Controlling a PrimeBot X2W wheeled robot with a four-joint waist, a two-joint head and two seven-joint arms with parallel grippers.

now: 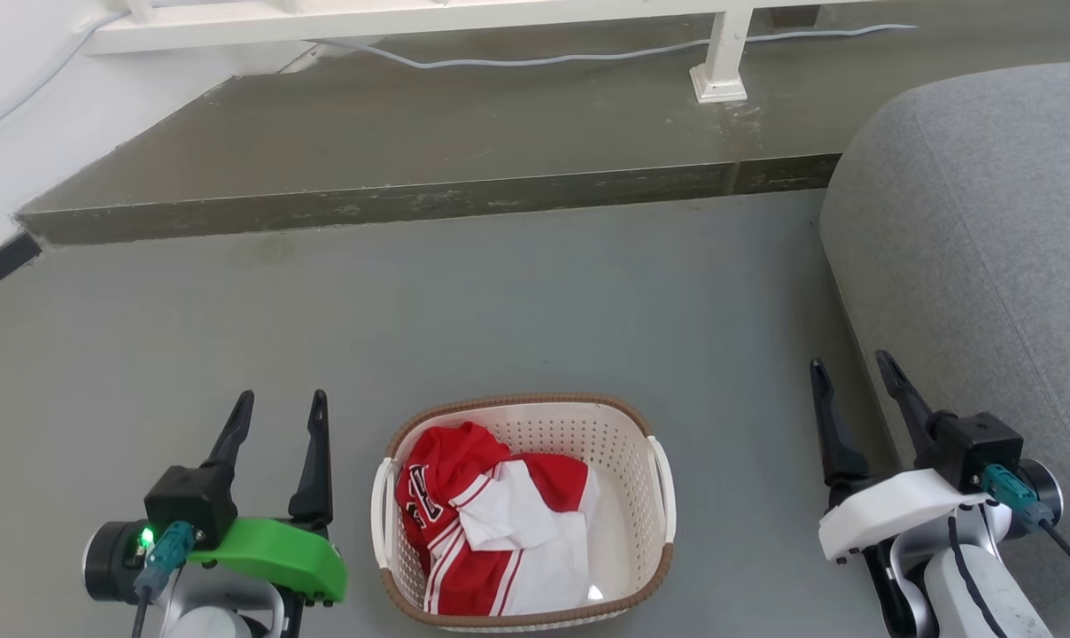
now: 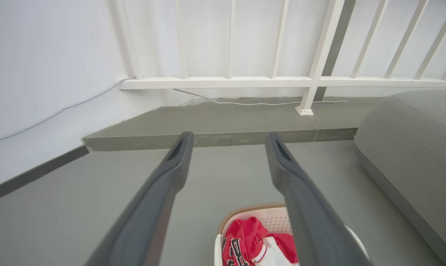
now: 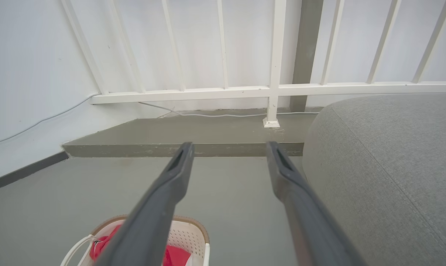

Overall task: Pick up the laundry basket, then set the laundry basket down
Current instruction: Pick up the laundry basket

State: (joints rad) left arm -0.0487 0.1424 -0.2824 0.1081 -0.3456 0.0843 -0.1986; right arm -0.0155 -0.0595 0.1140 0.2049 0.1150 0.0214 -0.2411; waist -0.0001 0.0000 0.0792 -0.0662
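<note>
The laundry basket (image 1: pixel 628 461) is cream-white perforated plastic with a brown woven-look rim and white side handles. It sits on the grey floor at the bottom centre of the head view, holding red and white clothing (image 1: pixel 491 523). My left gripper (image 1: pixel 278 408) is open to the basket's left, apart from it. On the basket's right, near the sofa, my right gripper (image 1: pixel 854 370) is open and holds nothing. The basket (image 2: pixel 271 218) lies low between my left fingers (image 2: pixel 175 162) in the left wrist view, and the basket (image 3: pixel 191 232) shows at lower left in the right wrist view.
A grey sofa (image 1: pixel 978 248) rises at the right, close to my right gripper. A raised concrete step (image 1: pixel 429 204) crosses the far floor, with a white railing post (image 1: pixel 721 62) and a cable (image 1: pixel 517 60) on it. A white wall (image 1: pixel 3 133) stands at the left.
</note>
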